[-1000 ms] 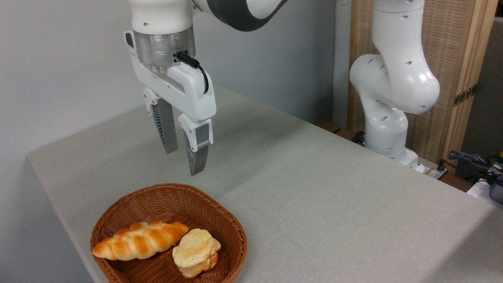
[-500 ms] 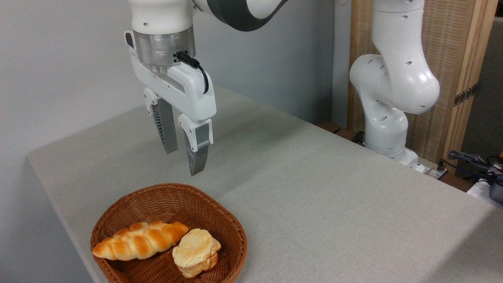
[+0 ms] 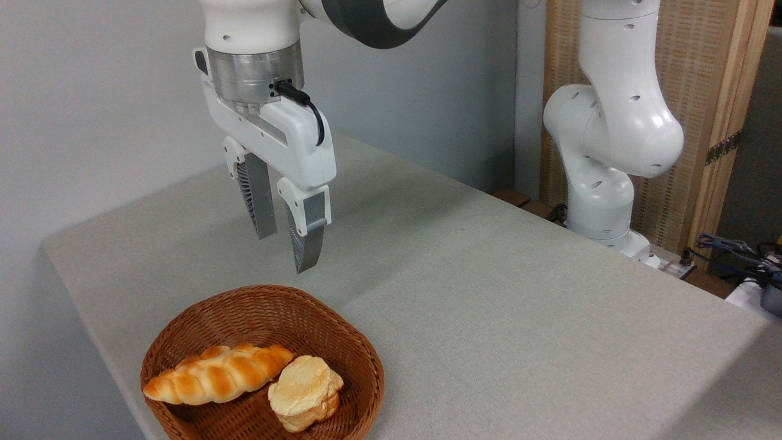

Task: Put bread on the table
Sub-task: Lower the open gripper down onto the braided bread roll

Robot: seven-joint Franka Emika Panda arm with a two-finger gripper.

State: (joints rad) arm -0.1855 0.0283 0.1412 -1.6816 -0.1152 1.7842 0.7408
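The bread (image 3: 214, 374), a glossy golden braided loaf, lies in the left half of a brown wicker basket (image 3: 317, 318) at the table's near left corner. My gripper (image 3: 284, 252) hangs open above the basket's far rim, fingers pointing down, with nothing between them. It is well above and behind the bread, touching nothing. The table (image 3: 489, 293) has a light grey-beige cloth surface.
A pale round cream bun (image 3: 304, 392) lies in the basket right of the bread, touching its tip. The arm's white base (image 3: 605, 183) stands at the table's far right edge. Cables and a device (image 3: 745, 263) sit beyond the right edge. A wall is behind.
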